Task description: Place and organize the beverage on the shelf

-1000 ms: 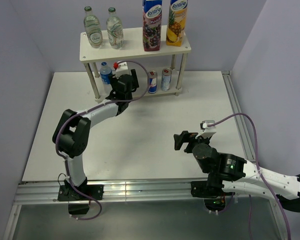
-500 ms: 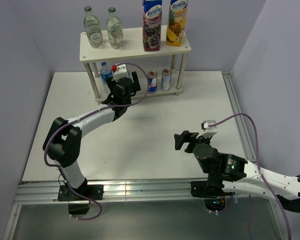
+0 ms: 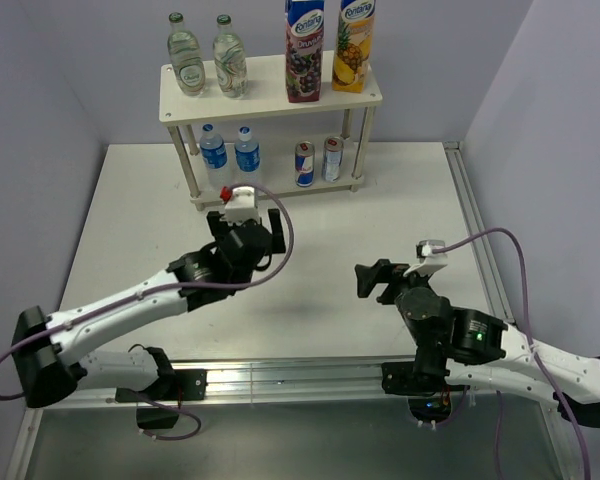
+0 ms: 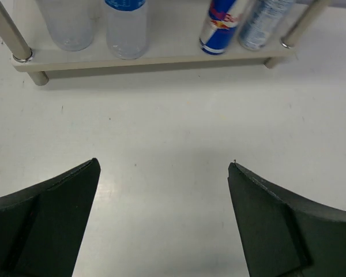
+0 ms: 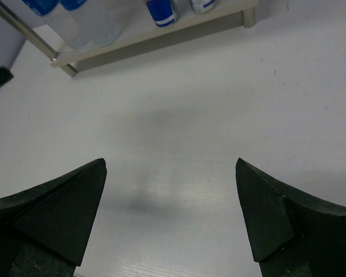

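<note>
Withdrawn from the shelf [image 3: 265, 90] since a second ago, the left arm [image 3: 140, 295] now is raised over the middle of the surface [image 3: 310, 240], leaving a second water bottle [image 3: 247, 150] standing just beside the first water bottle [image 3: 214, 148] on the lower tier. The cream two-tier shelf stands at the far edge of the surface, sorted by kind: two glass bottles [image 3: 187, 55] at the left of the top board and two juice cartons [image 3: 305, 50] at its right. Below them the water sits left and two cans [image 3: 304, 163] right, all upright, like beside like. The left gripper [image 4: 162, 164] faces the lower tier with fingers spread wide and empty. The right gripper [image 5: 170, 161], well apart on the right, is likewise wide and holds nothing. With eight drinks seen on the tiers, the job looks done.
</note>
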`<action>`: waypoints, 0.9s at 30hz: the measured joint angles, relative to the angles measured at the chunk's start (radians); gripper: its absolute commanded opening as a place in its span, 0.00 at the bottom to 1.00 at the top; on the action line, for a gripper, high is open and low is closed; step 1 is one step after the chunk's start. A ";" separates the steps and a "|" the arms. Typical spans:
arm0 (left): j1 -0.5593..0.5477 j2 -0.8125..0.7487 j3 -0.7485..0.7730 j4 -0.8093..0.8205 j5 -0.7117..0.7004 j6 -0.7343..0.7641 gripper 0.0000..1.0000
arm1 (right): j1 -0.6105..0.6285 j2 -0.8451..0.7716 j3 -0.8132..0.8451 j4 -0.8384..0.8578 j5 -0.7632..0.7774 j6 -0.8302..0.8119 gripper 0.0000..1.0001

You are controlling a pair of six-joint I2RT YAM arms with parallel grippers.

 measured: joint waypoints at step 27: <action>-0.158 -0.498 0.266 -0.140 -0.163 0.282 0.99 | 0.002 0.219 0.720 0.330 0.039 -0.545 1.00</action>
